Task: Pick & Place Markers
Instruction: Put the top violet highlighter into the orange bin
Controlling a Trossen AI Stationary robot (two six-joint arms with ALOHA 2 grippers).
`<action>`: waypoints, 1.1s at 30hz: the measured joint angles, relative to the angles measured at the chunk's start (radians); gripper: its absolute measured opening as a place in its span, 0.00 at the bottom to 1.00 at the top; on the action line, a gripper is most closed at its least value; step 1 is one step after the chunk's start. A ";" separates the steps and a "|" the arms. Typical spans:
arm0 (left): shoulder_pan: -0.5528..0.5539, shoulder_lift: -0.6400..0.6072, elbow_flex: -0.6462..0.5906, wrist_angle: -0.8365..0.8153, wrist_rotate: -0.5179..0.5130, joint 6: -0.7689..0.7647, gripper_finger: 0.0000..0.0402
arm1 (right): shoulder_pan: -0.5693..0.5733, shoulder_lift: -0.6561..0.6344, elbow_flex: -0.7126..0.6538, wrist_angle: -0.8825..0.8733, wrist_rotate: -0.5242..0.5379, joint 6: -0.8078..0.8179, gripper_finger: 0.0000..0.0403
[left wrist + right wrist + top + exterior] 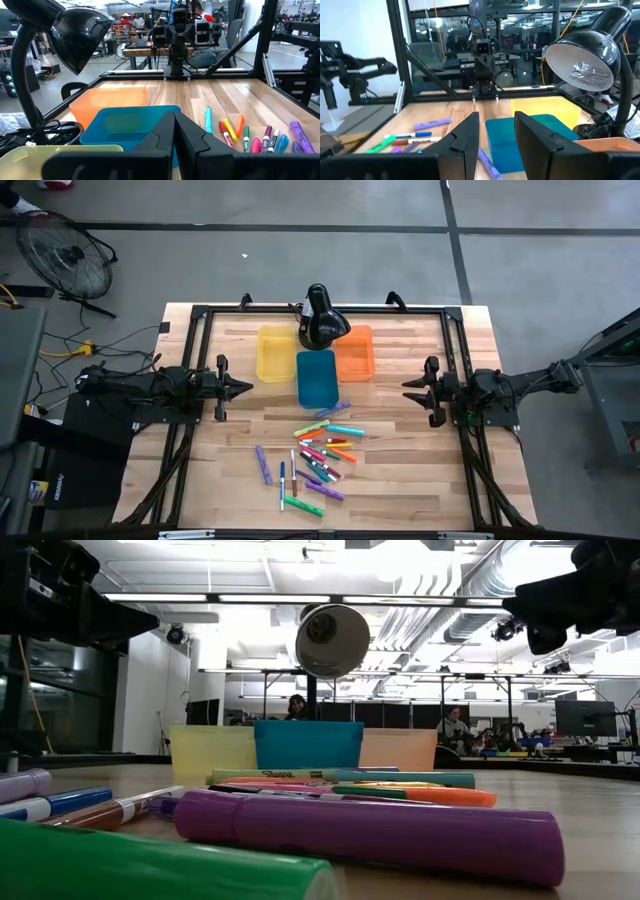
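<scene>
The markers lie near the blue bin; the left gripper is clenched, the right gripper parted and empty, the blue bin between.

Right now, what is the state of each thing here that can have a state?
Left end effector: shut, empty, above the table's left side.
Right end effector: open, empty, above the right side.
Markers: loose on the table, none binned.
Yellow bin: empty.
Blue bin: empty.
Orange bin: empty.
Lamp: lit or not, cannot tell.
</scene>
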 joint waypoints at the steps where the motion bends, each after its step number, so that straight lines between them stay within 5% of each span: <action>1: 0.000 0.000 0.000 0.000 0.000 0.000 0.00 | 0.000 0.000 0.000 0.002 0.000 0.021 0.28; 9: 0.000 0.000 0.000 0.000 0.000 0.000 0.00 | 0.000 0.000 -0.001 -0.102 0.011 0.116 0.28; 15: 0.000 0.000 0.000 0.000 0.000 0.000 0.00 | 0.000 0.000 -0.003 -0.119 0.199 0.231 0.28; 21: 0.000 0.000 0.000 0.000 0.000 0.000 0.00 | 0.000 0.020 -0.003 -0.177 0.217 0.247 0.28; 33: 0.000 0.000 0.000 0.000 0.000 0.000 0.00 | 0.000 0.289 0.050 -0.109 0.219 0.238 0.28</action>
